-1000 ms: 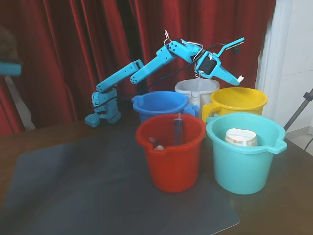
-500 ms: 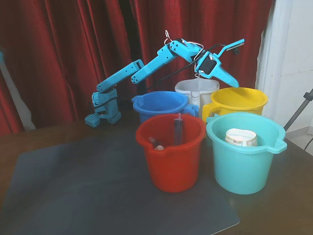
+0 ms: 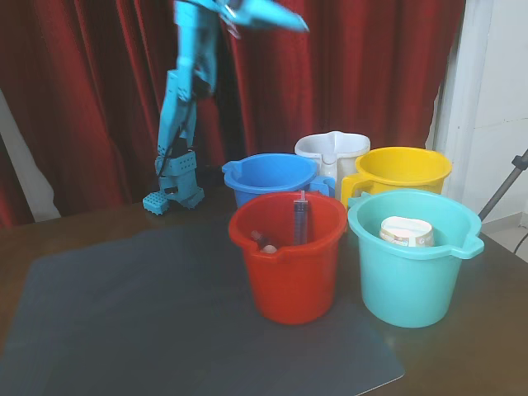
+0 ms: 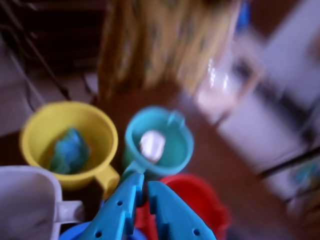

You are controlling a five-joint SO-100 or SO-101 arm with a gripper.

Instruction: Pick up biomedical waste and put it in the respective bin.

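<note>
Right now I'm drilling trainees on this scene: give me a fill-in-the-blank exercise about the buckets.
1. The upright syringe stands in the ___ bucket.
2. The white roll lies in the ___ bucket.
3. In the wrist view, a blue-green bundle lies in the ___ bucket.

Missing words: red, teal, yellow.

Yellow plastic bucket (image 3: 402, 169) stands upright on table, back right of bucket cluster in fixed view, behind teal bucket (image 3: 412, 256) and just beside white bucket (image 3: 332, 151). Side handle faces left toward red bucket (image 3: 289, 256). In blurred wrist view, yellow bucket (image 4: 47, 127) seen from above, rim round, mouth open, crumpled blue-green item (image 4: 69, 151) lying on its floor. Tiny off-white tooth-like waste piece cannot be made out in either view.
</note>
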